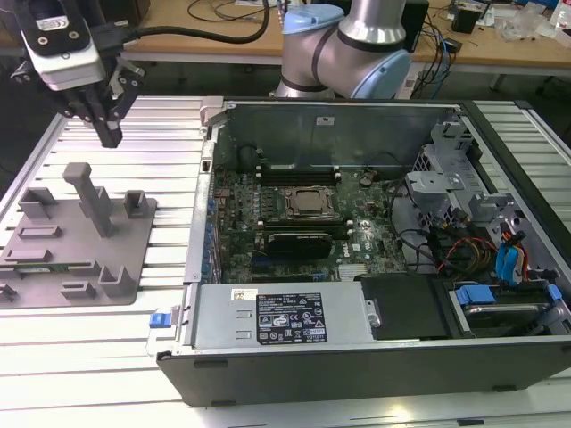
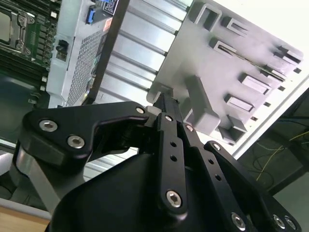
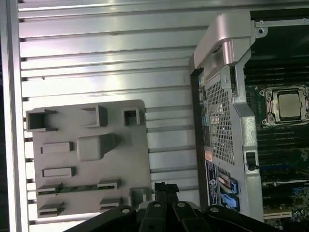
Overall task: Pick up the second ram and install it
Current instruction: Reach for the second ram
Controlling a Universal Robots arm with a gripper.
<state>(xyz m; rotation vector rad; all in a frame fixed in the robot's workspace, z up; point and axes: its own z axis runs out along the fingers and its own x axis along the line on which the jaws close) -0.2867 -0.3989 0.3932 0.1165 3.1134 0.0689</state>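
Observation:
The second ram (image 1: 45, 267) is a thin green stick standing on its long edge in holders on the grey tray (image 1: 125, 241), at its near edge towards the exterior view's left. It also shows in both wrist views, as the ram (image 3: 79, 189) and, very thin, the ram (image 2: 256, 62). My gripper (image 1: 109, 135) hangs above the far side of the tray, beyond the tall post (image 1: 92, 196), well apart from the ram. In both wrist views the gripper (image 3: 163, 186) (image 2: 161, 99) has its black fingers pressed together, shut with nothing in them.
An open computer case (image 1: 357, 357) lies at the exterior view's right of the tray, its motherboard and processor socket (image 1: 310, 203) exposed. The case's raised wall (image 3: 227, 96) stands between tray and motherboard. Both rest on a slotted aluminium table (image 1: 169, 143).

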